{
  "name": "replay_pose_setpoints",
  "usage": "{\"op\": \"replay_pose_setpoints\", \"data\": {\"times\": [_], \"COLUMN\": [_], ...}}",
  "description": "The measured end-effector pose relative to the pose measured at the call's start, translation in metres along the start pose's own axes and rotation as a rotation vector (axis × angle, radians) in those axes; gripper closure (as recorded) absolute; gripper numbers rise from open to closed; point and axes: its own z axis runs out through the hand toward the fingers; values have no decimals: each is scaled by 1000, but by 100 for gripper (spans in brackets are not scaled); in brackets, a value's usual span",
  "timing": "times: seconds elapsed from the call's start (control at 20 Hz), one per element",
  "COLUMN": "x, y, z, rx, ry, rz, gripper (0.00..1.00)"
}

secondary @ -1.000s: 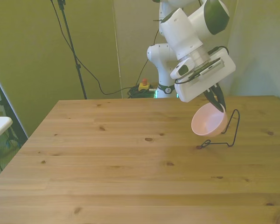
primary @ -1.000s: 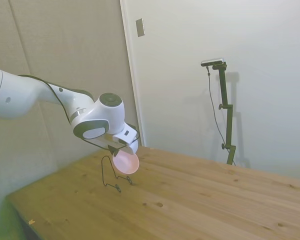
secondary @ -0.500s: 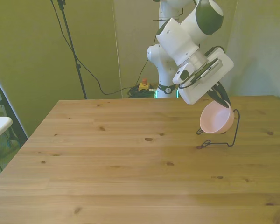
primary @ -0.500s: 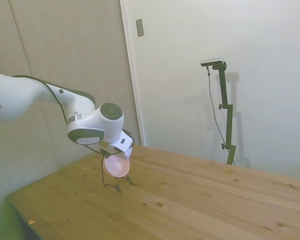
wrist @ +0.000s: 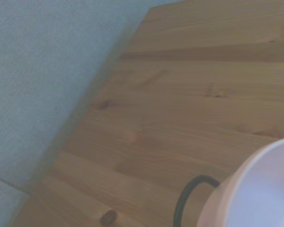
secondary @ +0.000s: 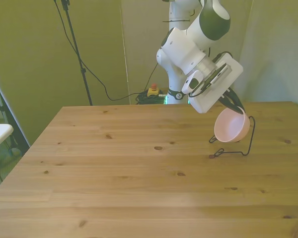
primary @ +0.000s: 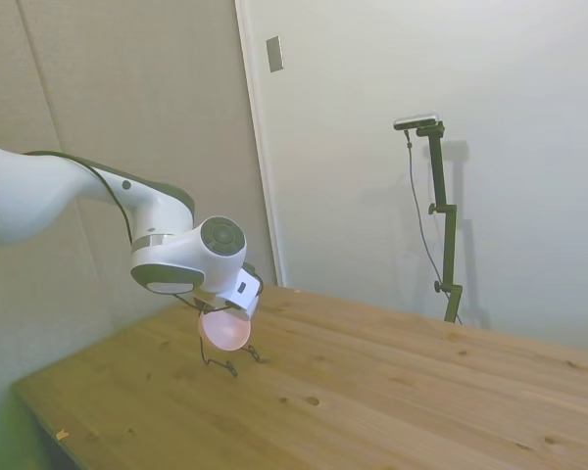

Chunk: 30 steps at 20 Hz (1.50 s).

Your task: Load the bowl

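Observation:
My gripper (secondary: 236, 105) is shut on the rim of the small pale pink bowl (secondary: 231, 127), which hangs tilted on its side. The bowl sits in front of a black wire stand (secondary: 247, 144) near the front view's right edge of the table. From the side, the bowl (primary: 226, 330) shows as a pink disc under my gripper (primary: 225, 311), right over the wire stand (primary: 222, 361). Up close, the wrist view shows the bowl's pink wall (wrist: 255, 189) against a loop of the black wire (wrist: 188, 196).
The wooden table (secondary: 139, 173) stretches wide toward the front view's left. A wall panel stands close beyond the table edge near the stand (wrist: 47, 85). A black tripod pole with cables (secondary: 77, 49) stands behind the table at the front view's left.
The arm has swung the bowl toward the wire stand, tilting it more upright against the wire. The grip on the rim has stayed the same.

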Motion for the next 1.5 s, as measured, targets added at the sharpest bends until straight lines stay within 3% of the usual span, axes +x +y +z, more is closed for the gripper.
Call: {"op": "replay_pose_setpoints", "data": {"times": [1.5], "x": [15], "y": [20], "z": [28], "rx": [77], "ry": [-50], "rz": [-38], "gripper": [100]}}
